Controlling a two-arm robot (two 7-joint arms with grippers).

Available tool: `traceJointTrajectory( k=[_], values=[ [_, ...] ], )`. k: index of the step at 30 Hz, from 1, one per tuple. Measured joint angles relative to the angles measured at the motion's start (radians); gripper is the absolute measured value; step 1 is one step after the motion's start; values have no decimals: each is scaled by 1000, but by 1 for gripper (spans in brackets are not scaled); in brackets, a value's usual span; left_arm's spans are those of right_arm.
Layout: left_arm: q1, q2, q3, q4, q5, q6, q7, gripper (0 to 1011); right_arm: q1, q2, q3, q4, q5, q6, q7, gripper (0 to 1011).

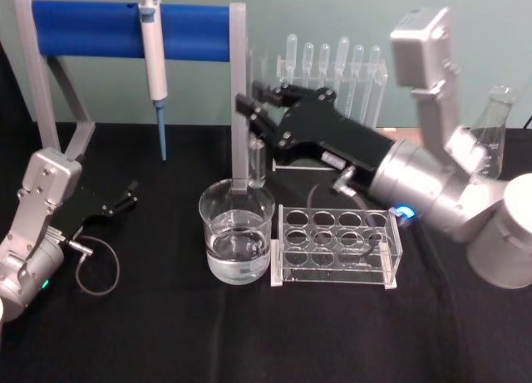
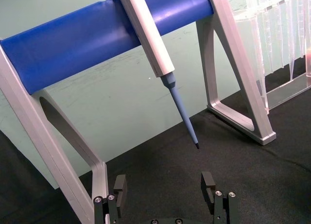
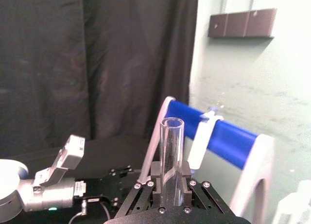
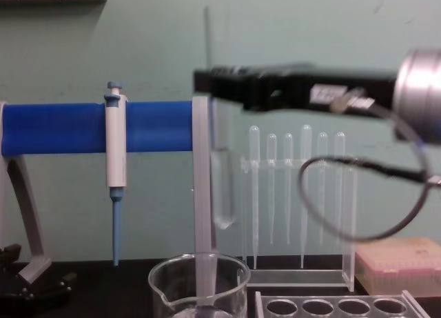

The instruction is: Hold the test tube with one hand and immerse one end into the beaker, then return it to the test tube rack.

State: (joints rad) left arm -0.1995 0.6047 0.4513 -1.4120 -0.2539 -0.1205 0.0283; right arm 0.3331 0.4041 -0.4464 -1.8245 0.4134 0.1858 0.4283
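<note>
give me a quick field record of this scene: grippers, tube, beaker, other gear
right gripper: shut on the tube, held above the beaker
tube: upright, open rim up, bottom end clear above the beaker, not immersed
beaker: on the table, part filled with clear liquid, beside the rack
rack: clear, holes empty
left gripper: open, low over the table at the left
pipettor: hanging on the blue bar
pipettes: standing in a stand at the back

Upright test tube [image 1: 258, 163] above beaker [image 1: 237, 231]
</note>
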Motion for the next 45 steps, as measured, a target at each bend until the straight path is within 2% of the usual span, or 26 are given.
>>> traceJointTrajectory(
  k=[4, 9, 11, 15, 22, 38, 45],
  values=[
    [0, 0, 0, 0, 0, 0, 0, 1000, -25, 44, 34, -54, 20, 19, -18, 224],
    [0, 0, 0, 0, 0, 0, 0, 1000, -88, 108, 82, -96, 38, 34, -47, 224],
    [0, 0, 0, 0, 0, 0, 0, 1000, -113, 127, 93, -96, 38, 34, -57, 224],
    [0, 0, 0, 0, 0, 0, 0, 1000, -136, 140, 96, -80, 30, 26, -64, 224],
    [0, 0, 0, 0, 0, 0, 0, 1000, -154, 128, 85, -23, 5, -6, -67, 224],
    [0, 0, 0, 0, 0, 0, 0, 1000, -155, 97, 68, 32, -32, 3, -66, 224],
    [0, 0, 0, 0, 0, 0, 0, 1000, -139, 77, 54, 63, -43, -6, -54, 224]
  ],
)
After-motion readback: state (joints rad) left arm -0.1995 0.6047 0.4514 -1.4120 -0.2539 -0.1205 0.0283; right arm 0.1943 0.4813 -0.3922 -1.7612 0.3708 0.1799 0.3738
